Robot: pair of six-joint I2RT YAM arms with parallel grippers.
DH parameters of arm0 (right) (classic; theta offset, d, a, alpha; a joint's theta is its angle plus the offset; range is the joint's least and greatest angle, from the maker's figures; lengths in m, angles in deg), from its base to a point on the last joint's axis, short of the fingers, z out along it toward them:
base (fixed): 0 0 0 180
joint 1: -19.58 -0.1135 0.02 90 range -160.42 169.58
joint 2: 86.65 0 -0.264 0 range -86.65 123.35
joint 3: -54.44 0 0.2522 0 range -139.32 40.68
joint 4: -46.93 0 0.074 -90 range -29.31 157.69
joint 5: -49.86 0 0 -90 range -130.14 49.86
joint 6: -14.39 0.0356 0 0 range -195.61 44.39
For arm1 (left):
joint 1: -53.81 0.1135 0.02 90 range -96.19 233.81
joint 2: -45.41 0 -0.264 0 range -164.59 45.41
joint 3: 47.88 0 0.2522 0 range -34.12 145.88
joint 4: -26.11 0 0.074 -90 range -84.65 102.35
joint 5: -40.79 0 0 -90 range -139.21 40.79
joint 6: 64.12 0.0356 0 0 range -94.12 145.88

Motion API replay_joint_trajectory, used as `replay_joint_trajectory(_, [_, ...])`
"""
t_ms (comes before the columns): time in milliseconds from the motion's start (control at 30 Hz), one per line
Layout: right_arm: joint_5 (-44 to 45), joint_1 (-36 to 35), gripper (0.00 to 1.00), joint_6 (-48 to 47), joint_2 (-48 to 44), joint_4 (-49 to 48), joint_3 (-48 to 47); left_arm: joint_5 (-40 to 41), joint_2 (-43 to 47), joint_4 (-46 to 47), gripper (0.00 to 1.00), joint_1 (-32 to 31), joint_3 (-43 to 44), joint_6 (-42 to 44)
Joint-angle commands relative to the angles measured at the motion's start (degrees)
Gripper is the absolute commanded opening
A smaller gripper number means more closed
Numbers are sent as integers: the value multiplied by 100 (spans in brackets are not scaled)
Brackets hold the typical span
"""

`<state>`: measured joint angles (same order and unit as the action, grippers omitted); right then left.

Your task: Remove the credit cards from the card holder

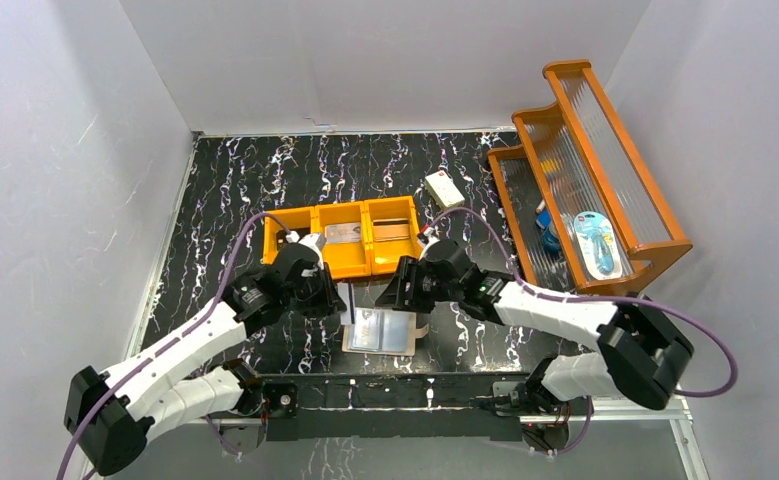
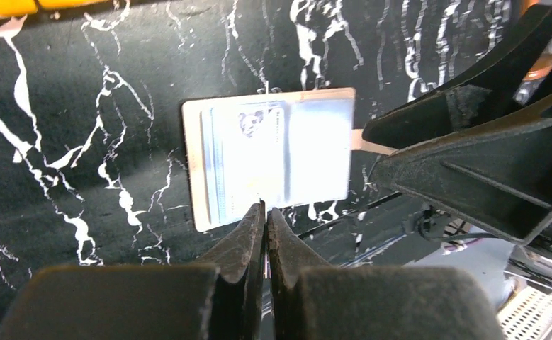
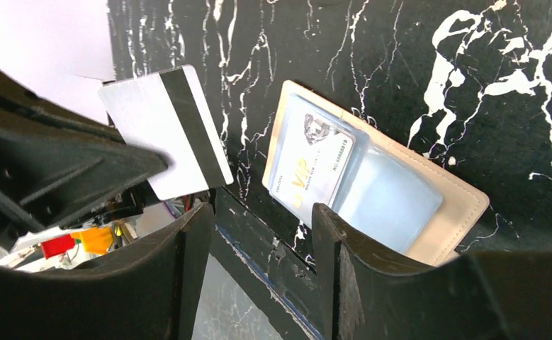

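1. Black, white-veined tabletop (image 1: 225, 180) inside plain white walls (image 1: 365, 60) is being used as the work surface. The card holder (image 3: 464, 202) is lying open and flat near its near edge, in front of the orange bin (image 1: 340, 238).
2. A white card (image 3: 163, 131) with a black stripe is being pinched at one edge by the left gripper (image 2: 264, 210), whose fingers are pressed together on it. It is being held clear of the holder, so it is judged already out.
3. The right gripper (image 3: 258, 230) is being held wide open and empty close over the holder, probably to steady it. Contact cannot be told.
4. One pale VIP card (image 3: 315, 159) is sitting tucked in a glossy blue-grey pocket. A peach border and tan tab (image 2: 361, 142) are showing.
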<state>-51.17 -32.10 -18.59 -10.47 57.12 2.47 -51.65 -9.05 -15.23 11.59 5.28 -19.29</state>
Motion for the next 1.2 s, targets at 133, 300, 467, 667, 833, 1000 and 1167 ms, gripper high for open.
replay_joint_trajectory(133, [259,42,67,86,-1127,-1683,946,-1361,582,528,0,657,116,439])
replay_joint_trajectory(300, [-222,335,71,179,-1421,-1587,940,-3005,656,1304,0,1268,-144,407])
replay_joint_trajectory(467, [-994,540,69,254,-1413,-2168,940,-4361,617,2334,0,1586,-377,-21])
replay_joint_trajectory(667, [-1526,571,66,448,-1234,-2858,747,-4910,591,3224,0,1593,-511,-449])
replay_joint_trajectory(833, [-1846,606,59,681,-992,-3471,684,-5091,465,3489,0,1593,-605,-660])
replay_joint_trajectory(1000, [-1996,648,50,823,-966,-3784,722,-5074,453,3463,0,1594,-594,-634])
replay_joint_trajectory(1167, [-2077,771,38,1045,-986,-4099,886,-5123,404,3480,0,1589,-637,-637])
